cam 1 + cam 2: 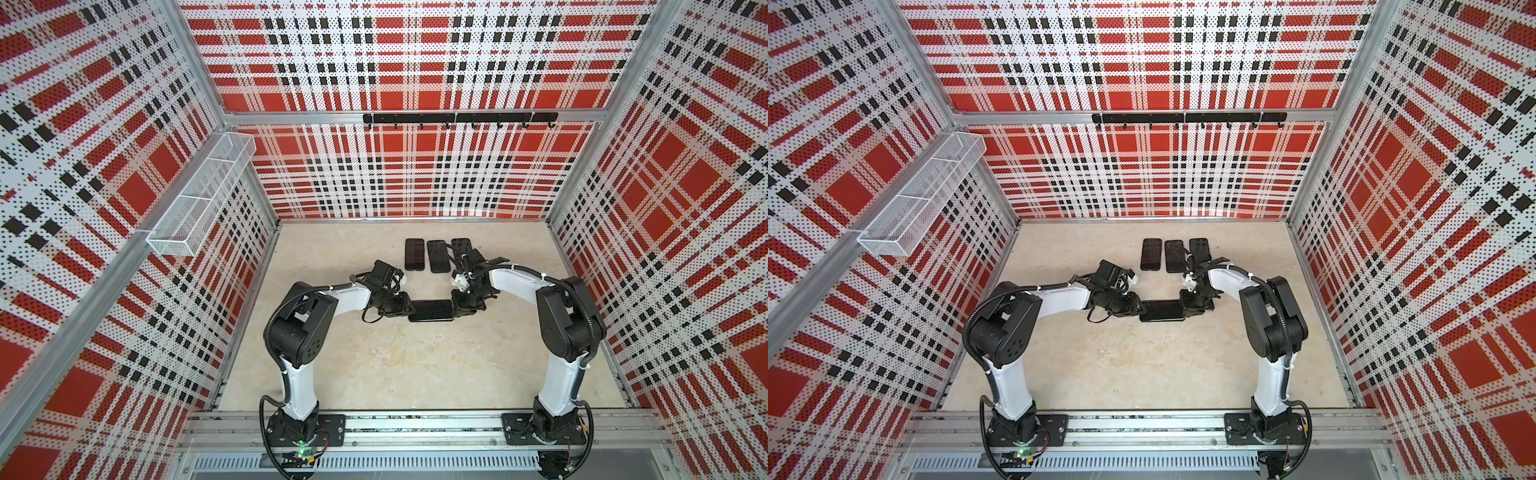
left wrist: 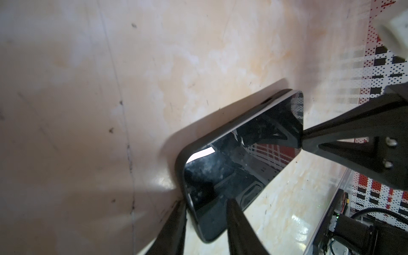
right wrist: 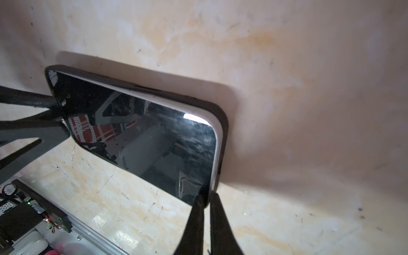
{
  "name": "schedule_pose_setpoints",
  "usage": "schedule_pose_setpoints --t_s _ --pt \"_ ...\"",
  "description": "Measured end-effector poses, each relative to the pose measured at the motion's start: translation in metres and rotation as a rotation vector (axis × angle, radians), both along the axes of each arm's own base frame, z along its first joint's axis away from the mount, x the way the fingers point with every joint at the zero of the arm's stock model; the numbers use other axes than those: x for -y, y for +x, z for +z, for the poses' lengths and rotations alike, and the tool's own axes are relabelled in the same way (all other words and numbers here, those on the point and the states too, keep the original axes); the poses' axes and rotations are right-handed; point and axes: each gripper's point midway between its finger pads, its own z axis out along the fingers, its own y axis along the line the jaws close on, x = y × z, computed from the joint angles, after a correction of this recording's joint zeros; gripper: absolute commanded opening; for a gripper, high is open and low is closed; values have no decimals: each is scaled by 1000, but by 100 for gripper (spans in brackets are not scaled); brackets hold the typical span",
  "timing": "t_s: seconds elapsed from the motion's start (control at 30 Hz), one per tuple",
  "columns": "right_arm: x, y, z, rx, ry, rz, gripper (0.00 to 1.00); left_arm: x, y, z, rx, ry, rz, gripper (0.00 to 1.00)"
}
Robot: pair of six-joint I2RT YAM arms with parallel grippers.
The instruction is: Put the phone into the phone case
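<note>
Only your wrist views show the phone [image 3: 143, 132] in the phone case [image 3: 223, 136], one edge proud of its rim, right gripper [image 3: 206, 198] clenched at a case corner, left gripper [image 2: 207, 202] astride the opposite end, grasp impossible to tell

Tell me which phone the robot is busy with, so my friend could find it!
Look at the beige table inside the red plaid walls. Three dark phones lie in a row near the back; in front of them one phone lies between both arms' jaws. Only it lies sideways, with a white edge showing in its black case.

Three phones [image 1: 437, 256] lie behind the central phone [image 1: 430, 311].
</note>
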Motion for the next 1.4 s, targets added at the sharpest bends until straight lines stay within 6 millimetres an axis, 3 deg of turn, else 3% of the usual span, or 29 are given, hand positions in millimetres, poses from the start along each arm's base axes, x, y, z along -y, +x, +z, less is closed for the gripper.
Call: schedule_pose_setpoints --t_s 0.87,1.27,1.4 --pt "3 0 -10 24 -50 -17 5 0 1 0 -1 -1 4 34" --pt "5 11 19 104 -155 59 21 -1 1 2 -6 -18 -1 36" --pt "14 32 39 149 -158 54 25 -5 5 4 -2 -22 11 39"
